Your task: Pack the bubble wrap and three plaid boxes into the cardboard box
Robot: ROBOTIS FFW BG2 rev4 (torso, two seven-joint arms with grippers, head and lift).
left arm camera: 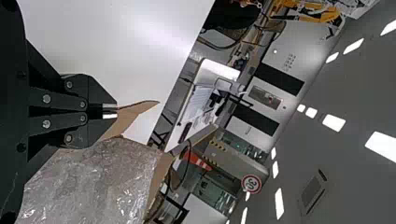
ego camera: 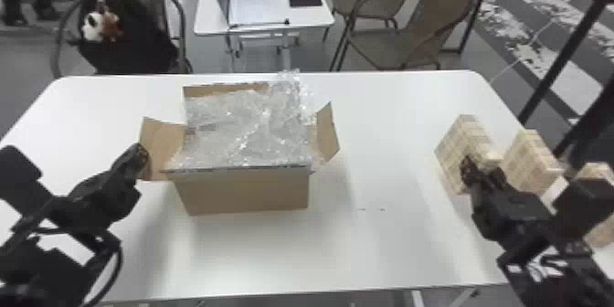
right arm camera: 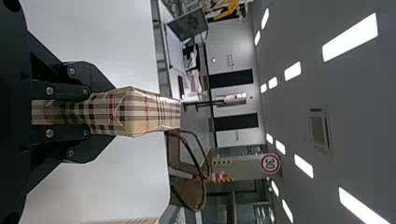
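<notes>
At right, half-hidden plaid box (ego camera: 594, 169)

one passage, open: offered by the bare surface (ego camera: 386, 146) between right flap (ego camera: 327, 134) and held plaid box (ego camera: 452, 160). one mouth, cardboard box (ego camera: 249, 194): covered by bubble wrap (ego camera: 242, 132), heaped above the rim. left side: obstructed by left flap (ego camera: 163, 144) and left gripper (ego camera: 142, 160).

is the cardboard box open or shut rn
Open. The cardboard box has side flaps spread outward at its left and right, and bubble wrap shows across its uncovered top.
</notes>
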